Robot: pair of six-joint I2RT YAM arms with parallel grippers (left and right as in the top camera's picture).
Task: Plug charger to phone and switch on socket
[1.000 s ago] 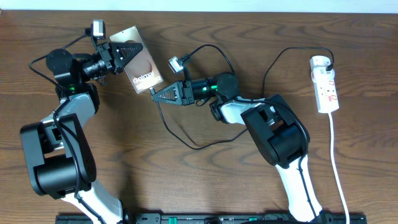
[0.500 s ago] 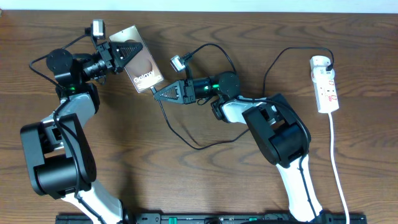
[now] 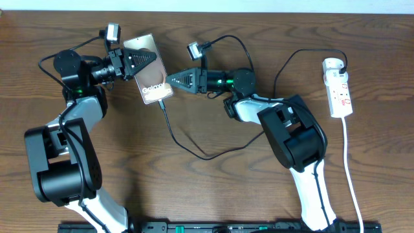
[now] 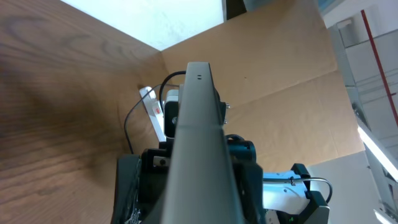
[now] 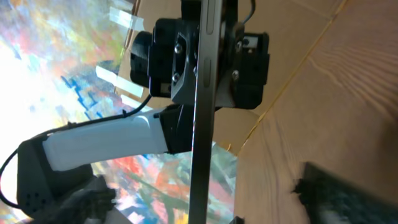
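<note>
Left gripper (image 3: 147,59): clamped on the phone, one dark finger lying across its face; the other finger is hidden beneath it.
Phone (image 3: 154,87): held off the table at the far left-centre, tilted, brown face and white lettering turned up to the overhead camera. Both wrist cameras see it edge-on as a thin slab (image 4: 198,143) (image 5: 199,124).
Right gripper (image 3: 172,80): pointing left, its tip at the phone's right edge, close to the lower corner. Its fingers are parted wide and hold nothing. The right wrist view shows two blurred dark finger parts, wide apart, at the lower left and lower right.
Charger (image 3: 187,145): thin black cable. Its upper end meets the phone's lower corner, just below the right gripper's tip. Whether the connector is seated in the phone cannot be told. From there the cable drops toward the near side of the table, loops under the right arm, then rises and arcs over to the socket, where its black plug sits in the far end.
Socket (image 3: 341,94): white strip lying flat at the right side of the table, well apart from both grippers, red marks on top.
White cord (image 3: 350,162): runs from the socket's near end toward the front edge.
Table (image 3: 194,194): dark wood grain.
</note>
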